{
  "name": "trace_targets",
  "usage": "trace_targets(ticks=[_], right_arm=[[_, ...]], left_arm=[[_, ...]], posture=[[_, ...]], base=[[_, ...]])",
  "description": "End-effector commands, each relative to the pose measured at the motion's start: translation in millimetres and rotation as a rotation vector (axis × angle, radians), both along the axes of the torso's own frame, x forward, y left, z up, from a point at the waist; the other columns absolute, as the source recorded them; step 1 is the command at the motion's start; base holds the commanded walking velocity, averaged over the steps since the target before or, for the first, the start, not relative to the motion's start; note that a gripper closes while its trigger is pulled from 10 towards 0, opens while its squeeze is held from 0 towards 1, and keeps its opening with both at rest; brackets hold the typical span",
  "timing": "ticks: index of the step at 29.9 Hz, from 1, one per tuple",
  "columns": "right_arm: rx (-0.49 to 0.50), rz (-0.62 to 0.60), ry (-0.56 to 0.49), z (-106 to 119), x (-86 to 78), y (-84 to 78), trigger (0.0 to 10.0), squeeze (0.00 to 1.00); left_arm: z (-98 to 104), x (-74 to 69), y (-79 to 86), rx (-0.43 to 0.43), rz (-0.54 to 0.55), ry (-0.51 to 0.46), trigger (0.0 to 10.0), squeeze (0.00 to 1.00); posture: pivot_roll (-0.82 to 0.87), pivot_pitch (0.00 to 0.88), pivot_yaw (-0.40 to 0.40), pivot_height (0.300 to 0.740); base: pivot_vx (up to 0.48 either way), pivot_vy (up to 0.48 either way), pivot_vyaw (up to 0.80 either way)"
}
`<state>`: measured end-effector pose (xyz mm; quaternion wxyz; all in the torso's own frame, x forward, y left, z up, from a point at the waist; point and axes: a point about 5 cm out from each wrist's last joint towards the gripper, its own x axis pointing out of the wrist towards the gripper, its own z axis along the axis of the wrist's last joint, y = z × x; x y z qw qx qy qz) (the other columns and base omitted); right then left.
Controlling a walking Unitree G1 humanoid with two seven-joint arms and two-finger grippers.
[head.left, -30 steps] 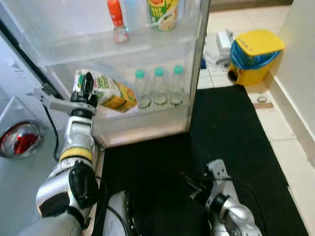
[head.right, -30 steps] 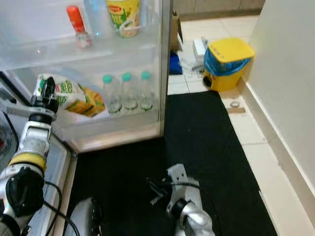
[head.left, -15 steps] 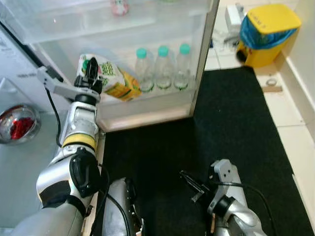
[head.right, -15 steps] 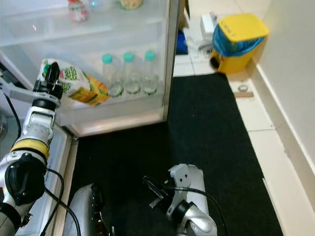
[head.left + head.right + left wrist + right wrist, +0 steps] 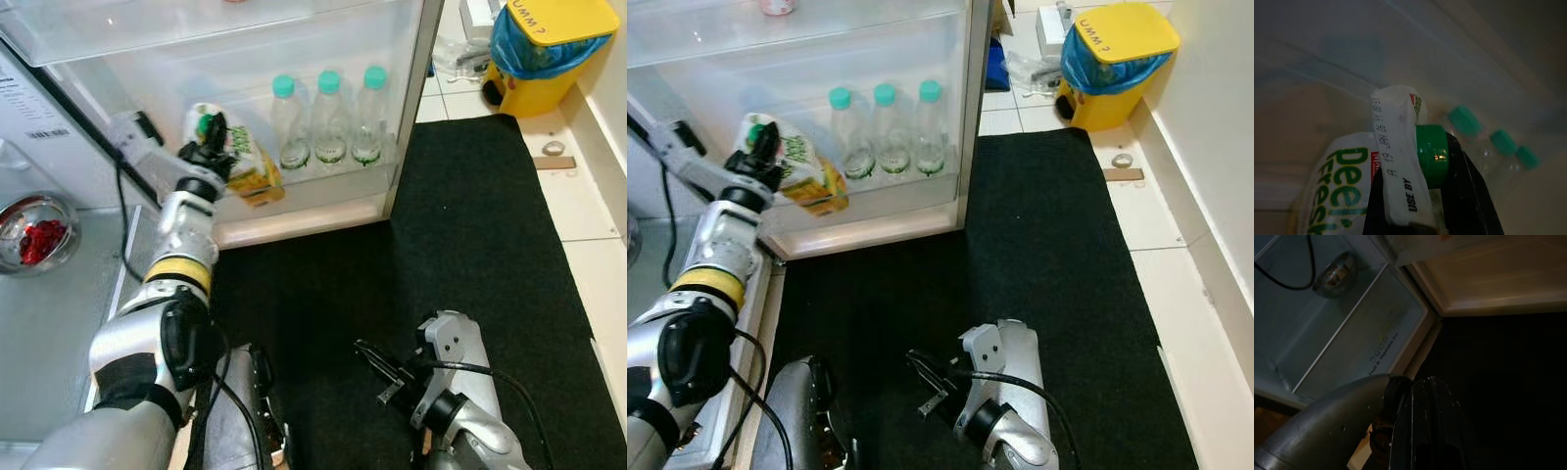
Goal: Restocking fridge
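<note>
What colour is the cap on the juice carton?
Green. The carton cap shows best in the left wrist view.

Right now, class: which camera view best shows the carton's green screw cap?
The left wrist view: the green screw cap sits close beside the printed date. Both eye views show it small, behind the left gripper. The right wrist view shows floor.

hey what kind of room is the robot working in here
Most likely a home kitchen. An open fridge door shelf holds three water bottles, the left gripper holds a juice carton there, and a yellow bin stands on the tiled floor.
</note>
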<state>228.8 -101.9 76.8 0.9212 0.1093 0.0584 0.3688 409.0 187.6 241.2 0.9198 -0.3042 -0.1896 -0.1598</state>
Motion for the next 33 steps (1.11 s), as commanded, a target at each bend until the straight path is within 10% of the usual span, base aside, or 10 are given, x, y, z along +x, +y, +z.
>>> trace_targets(ticks=[1, 24, 25, 26, 33], right_arm=[[0.003, 0.009, 0.042, -5.5, -7.6, 2.6, 10.0, 0.00], [-0.006, -0.002, 0.038, 2.6, -7.4, 1.2, 10.0, 0.00], [-0.006, -0.002, 0.036, 3.4, -7.1, 1.2, 10.0, 0.00], [-0.007, -0.002, 0.034, 4.1, -6.6, 1.1, 10.0, 0.00], [-0.010, -0.004, 0.031, 4.8, -4.7, 0.5, 10.0, 0.00]], left_arm=[[-9.6, -0.3, -8.8, 0.021, -0.022, 0.027, 10.0, 0.00], [-30.2, -0.6, -20.6, 0.078, -0.008, 0.131, 10.0, 0.00], [-27.9, -0.1, -19.3, 0.064, -0.005, 0.127, 10.0, 0.38], [-24.6, 0.6, -17.5, 0.048, -0.003, 0.122, 10.0, 1.00], [-8.9, 2.4, -7.9, 0.015, 0.026, 0.076, 10.0, 1.00]], posture=[[-0.20, 0.491, 0.113, 0.460], [-0.21, 0.497, 0.116, 0.460], [-0.21, 0.494, 0.116, 0.460], [-0.21, 0.493, 0.115, 0.460], [-0.20, 0.486, 0.115, 0.460]], base=[[0.000, 0.000, 0.00], [0.000, 0.000, 0.00], [0.000, 0.000, 0.00], [0.000, 0.000, 0.00], [0.000, 0.000, 0.00]])
